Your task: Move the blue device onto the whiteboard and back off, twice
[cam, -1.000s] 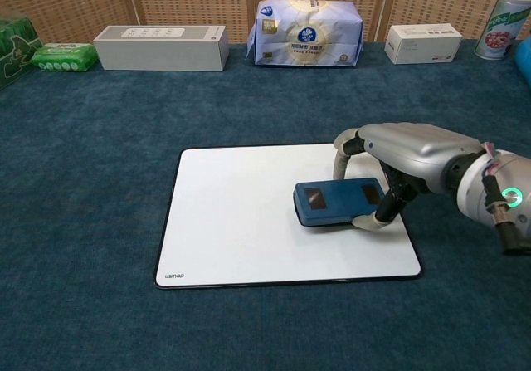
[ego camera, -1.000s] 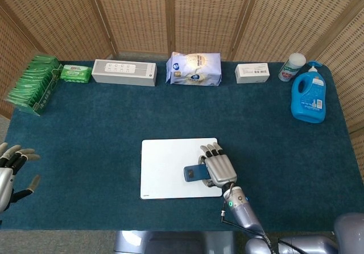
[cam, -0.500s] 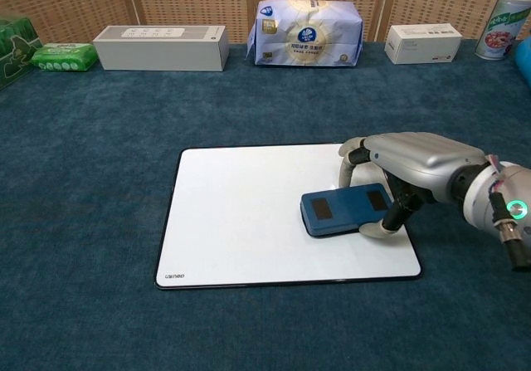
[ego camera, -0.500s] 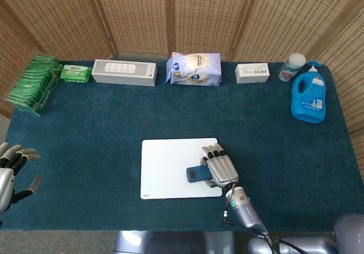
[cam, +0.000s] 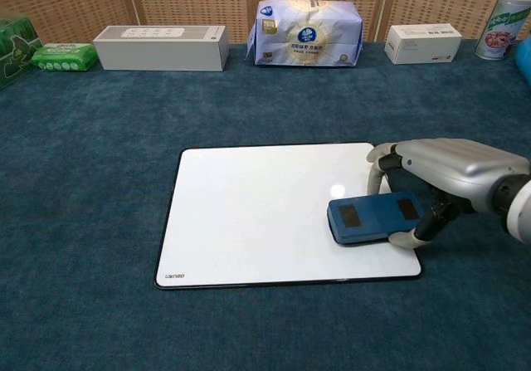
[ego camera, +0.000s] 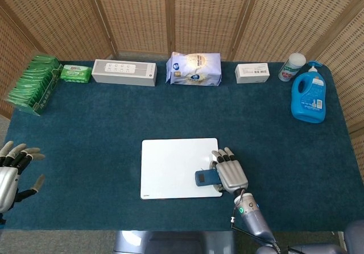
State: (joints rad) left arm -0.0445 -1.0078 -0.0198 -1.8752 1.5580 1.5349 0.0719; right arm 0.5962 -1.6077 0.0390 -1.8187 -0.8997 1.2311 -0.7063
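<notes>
Lower right of the whiteboard: that's where the blue device (cam: 375, 218) sits, flat on the whiteboard (cam: 249, 213), its right end hanging over the board's right edge.
My right hand (cam: 431, 180): arched over the device's right end, fingertips (cam: 379, 157) down at the far side and thumb at the near side, so I've got it pinched.
My left hand (ego camera: 14, 169): way out at the lower left of the head view, off the table edge, fingers spread, holding nothing.
Step in hand: I judge this the "back off" leg, carrying the device rightward toward the blue cloth; which of the two rounds, I can't tell.
Next move calls for: clearing the board's right edge fully, setting the device flat on the cloth just beside it, then letting go.
Long axis: runs left to right across the frame, slightly tilted in the chest view, right end a touch farther from the camera.
Facing: top face up, two dark square panels showing; the free end points left toward the board's middle.
</notes>
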